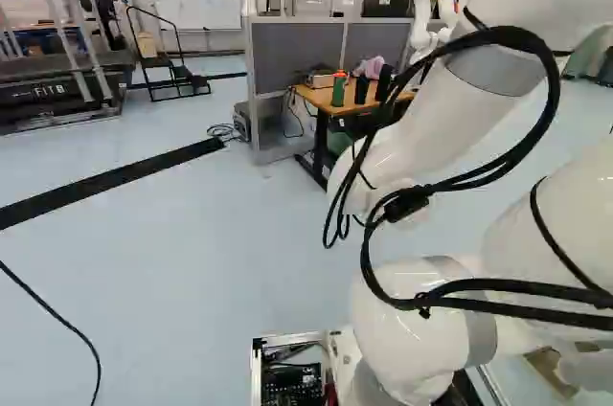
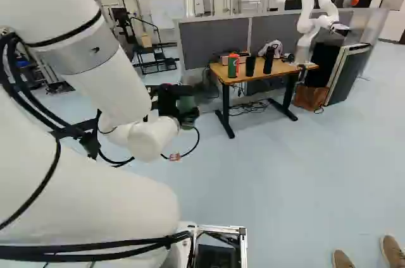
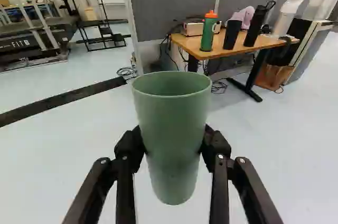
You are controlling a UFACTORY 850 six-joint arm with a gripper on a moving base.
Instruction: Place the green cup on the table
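Holding one green cup (image 3: 171, 139), near, pinched between my jaws; far right stood one table (image 3: 252, 48), orange-capped bottle (image 3: 207, 36) toward its left.

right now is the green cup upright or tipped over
Upright: in the wrist view the green cup is held by the end effector with its rim uppermost and its narrower base below.

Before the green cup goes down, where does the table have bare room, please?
In the right base view, the table is bare between the tall black bottle and another robot, toward the front edge. Crowded: green bottle beside black cup.
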